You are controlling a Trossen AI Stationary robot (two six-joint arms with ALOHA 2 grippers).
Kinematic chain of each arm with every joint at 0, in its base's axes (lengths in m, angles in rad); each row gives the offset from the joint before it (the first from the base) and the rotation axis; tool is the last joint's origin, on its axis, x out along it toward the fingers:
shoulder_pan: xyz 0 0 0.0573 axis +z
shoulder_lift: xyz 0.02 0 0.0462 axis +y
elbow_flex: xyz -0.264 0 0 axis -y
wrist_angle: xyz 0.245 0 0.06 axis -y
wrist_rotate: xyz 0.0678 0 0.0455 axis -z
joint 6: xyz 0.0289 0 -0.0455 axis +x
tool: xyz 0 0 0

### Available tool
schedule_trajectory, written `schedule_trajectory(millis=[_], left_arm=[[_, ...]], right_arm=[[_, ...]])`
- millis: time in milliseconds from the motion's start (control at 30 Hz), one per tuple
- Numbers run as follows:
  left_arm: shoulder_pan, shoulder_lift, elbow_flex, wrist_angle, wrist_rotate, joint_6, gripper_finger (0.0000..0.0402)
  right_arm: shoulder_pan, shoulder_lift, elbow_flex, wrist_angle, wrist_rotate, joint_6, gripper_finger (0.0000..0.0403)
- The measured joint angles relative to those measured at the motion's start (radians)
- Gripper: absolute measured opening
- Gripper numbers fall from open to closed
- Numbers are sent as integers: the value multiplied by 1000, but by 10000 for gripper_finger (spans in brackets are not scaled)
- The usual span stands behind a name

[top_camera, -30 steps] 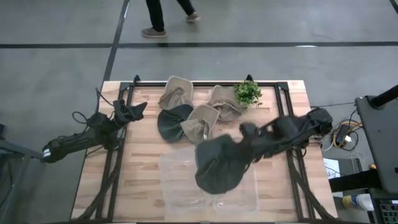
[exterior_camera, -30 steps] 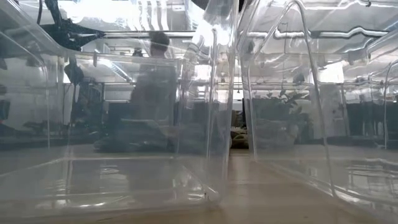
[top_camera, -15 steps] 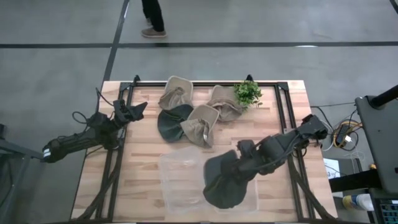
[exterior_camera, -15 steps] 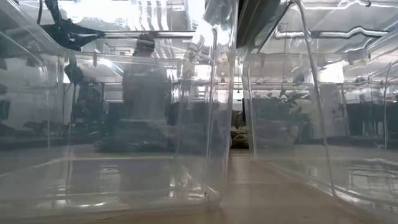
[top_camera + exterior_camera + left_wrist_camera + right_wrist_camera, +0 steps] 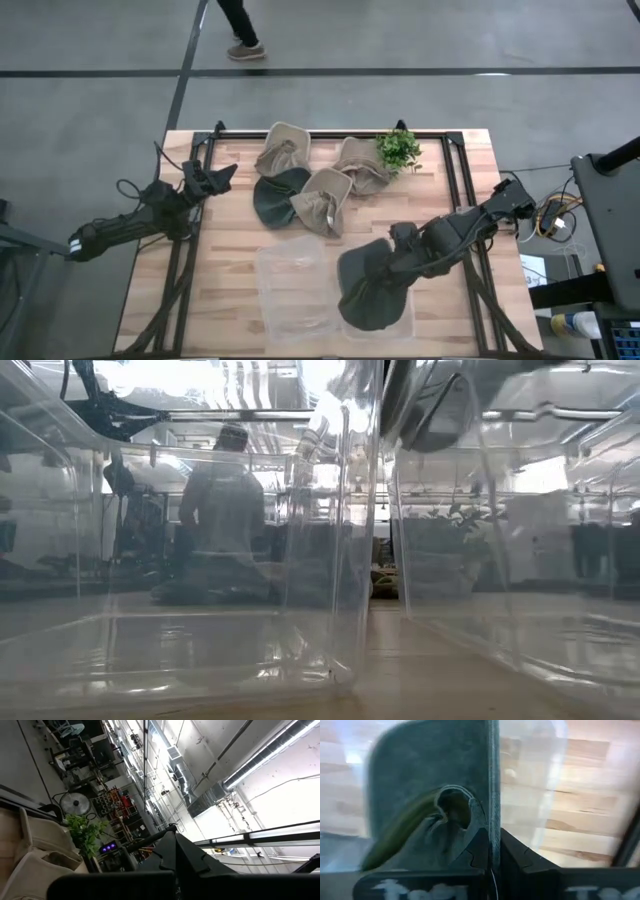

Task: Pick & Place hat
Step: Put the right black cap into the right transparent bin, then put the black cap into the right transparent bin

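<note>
My right gripper (image 5: 400,248) is shut on a dark green hat (image 5: 372,292), which hangs over the right one of two clear plastic bins (image 5: 292,295). The low view shows the hat (image 5: 428,400) high up, clear of the bin's floor. A second dark hat (image 5: 272,197) and three beige hats (image 5: 285,150) (image 5: 360,165) (image 5: 325,200) lie on the far part of the table. My left gripper (image 5: 216,177) waits, shut and empty, near the table's far left corner. My right gripper pinches the dark green hat's brim edge (image 5: 492,827) between its two fingers (image 5: 479,851). The fingers slant down from the table's right side. The hat hangs below and ahead of the fingers, crown opening toward the wrist camera, lifted clear over the bin.
A small green plant (image 5: 399,148) stands at the far edge beside the beige hats. The bins' clear walls (image 5: 345,520) rise near the table's near edge. A person (image 5: 238,30) walks on the floor beyond the table. Bare wood (image 5: 225,270) shows left of the bins.
My right gripper has gone toward the table's near edge and down with the dark green hat. The hat, then over the bins' far rims, now hangs lower over the right bin. The person beyond the table has walked on.
</note>
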Motion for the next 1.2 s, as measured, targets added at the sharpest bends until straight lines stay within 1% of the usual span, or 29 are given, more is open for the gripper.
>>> schedule_trajectory(millis=[67, 200, 400, 567, 667, 767, 867, 1067, 1200], left_arm=[[0, 0, 0, -3, 0, 0, 0], [0, 1, 0, -4, -10, 0, 0], [0, 1, 0, -4, -17, 0, 0], [0, 1, 0, -18, -18, 0, 0], [0, 1, 0, -24, -19, 0, 0], [0, 1, 0, -24, -19, 0, 0], [0, 1, 0, -24, -19, -1, 0], [0, 1, 0, -24, -19, -2, 0], [0, 1, 0, -23, -19, -3, 0]], right_arm=[[-2, -1, -36, -1, -19, 14, 13], [-5, -1, -85, 20, -23, 12, 13], [-10, -1, -96, 54, -17, -4, 26], [-17, -1, -102, 97, 22, -17, 25], [-22, 5, -114, 124, 30, -9, 34], [-29, 6, -130, 171, 29, -21, 57], [-36, 6, -143, 202, 26, -43, 97], [-44, 7, -143, 182, -6, -46, 191], [-49, -10, -130, 177, -14, -46, 227]])
